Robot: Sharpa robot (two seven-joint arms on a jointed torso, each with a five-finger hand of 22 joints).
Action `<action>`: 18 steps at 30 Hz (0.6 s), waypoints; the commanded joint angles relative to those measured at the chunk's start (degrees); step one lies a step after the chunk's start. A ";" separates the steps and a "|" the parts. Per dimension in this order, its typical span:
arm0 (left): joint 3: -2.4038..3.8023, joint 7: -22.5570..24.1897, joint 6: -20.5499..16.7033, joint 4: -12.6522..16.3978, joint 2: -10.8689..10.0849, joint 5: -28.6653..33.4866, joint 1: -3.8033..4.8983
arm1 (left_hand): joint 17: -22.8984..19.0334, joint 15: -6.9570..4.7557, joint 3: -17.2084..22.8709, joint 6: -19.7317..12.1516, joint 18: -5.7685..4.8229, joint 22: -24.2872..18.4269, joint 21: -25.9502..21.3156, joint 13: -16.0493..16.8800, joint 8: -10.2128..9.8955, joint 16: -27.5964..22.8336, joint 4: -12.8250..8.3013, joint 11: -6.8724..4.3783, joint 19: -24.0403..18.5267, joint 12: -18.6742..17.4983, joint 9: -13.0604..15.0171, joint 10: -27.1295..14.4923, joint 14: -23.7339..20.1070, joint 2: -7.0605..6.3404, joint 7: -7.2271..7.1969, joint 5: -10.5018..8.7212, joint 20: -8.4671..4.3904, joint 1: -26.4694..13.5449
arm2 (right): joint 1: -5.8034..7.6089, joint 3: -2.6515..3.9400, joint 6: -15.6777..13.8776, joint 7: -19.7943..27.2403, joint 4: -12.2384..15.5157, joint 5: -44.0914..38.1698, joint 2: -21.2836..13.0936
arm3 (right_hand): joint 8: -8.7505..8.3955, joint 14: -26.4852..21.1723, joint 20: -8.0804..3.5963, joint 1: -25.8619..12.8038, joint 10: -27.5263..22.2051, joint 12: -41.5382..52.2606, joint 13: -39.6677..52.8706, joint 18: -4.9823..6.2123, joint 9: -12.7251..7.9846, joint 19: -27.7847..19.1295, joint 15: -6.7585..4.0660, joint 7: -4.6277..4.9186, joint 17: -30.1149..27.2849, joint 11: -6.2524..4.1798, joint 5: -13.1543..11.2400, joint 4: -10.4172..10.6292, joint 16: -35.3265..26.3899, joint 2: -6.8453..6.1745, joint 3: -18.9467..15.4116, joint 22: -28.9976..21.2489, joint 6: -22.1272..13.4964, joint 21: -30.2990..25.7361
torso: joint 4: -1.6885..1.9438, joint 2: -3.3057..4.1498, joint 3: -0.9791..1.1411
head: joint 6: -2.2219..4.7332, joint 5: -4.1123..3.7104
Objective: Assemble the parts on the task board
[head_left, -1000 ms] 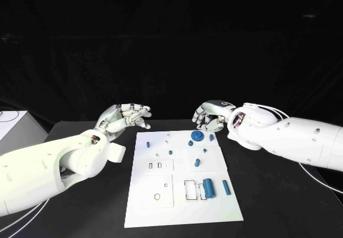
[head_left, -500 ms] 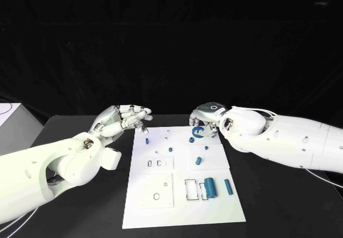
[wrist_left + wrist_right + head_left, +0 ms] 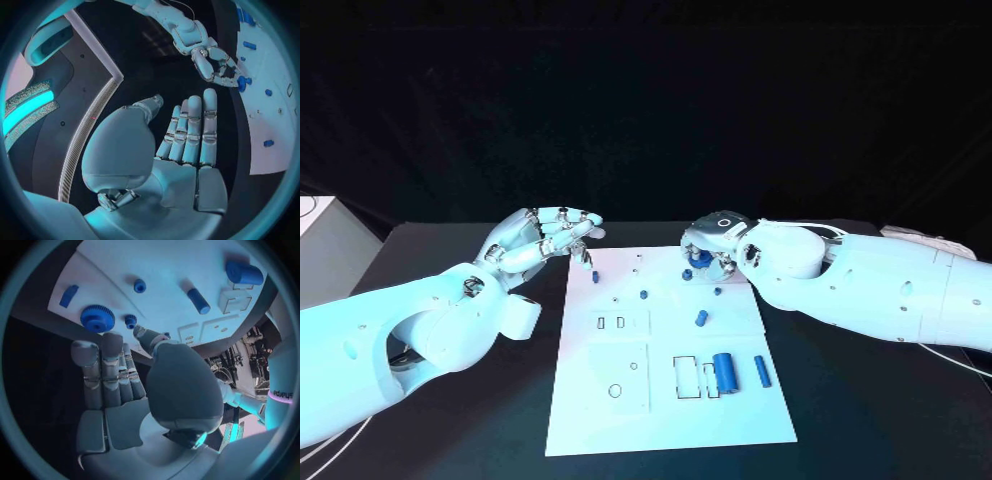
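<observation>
Task board (image 3: 661, 400) on the black table between my arms | blue gear (image 3: 97, 318) at its far end, untouched | right hand (image 3: 708, 250) has come down over the gear since a second ago, closing, holding nothing | left hand (image 3: 548, 237) hovers empty off the far-left corner | grasp comes next, I judge.

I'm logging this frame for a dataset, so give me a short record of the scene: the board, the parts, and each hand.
board: white rectangular task board lying flat on the black table
parts: blue toothed gear at the board's far end; large blue cylinder and thin blue pin side by side near the right edge
left hand: silver left hand off the board's far left corner, holds nothing
right hand: silver right hand by the gear; contact unclear
</observation>
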 commanded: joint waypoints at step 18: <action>0.20 -0.12 0.13 -0.02 0.33 -0.66 0.20 | 0.12 0.28 -0.33 -1.00 0.71 0.76 1.33 0.15 -0.17 0.24 -0.14 0.26 -0.01 -0.25 0.15 -1.27 -0.79 0.30 0.18 0.27 0.07 -0.44 | -1.18 -0.05 0.12 -1.15 -0.75 -1.39 1.10 | 0.29 0.53 0.01 1.52 0.99 -0.02 0.17 -1.71 0.83 2.45 -0.01 0.05 5.46 0.03 0.33 1.50 6.64 0.86 1.24 6.44 0.88 4.65 | 0.38 1.01 0.05 | -0.19 -0.15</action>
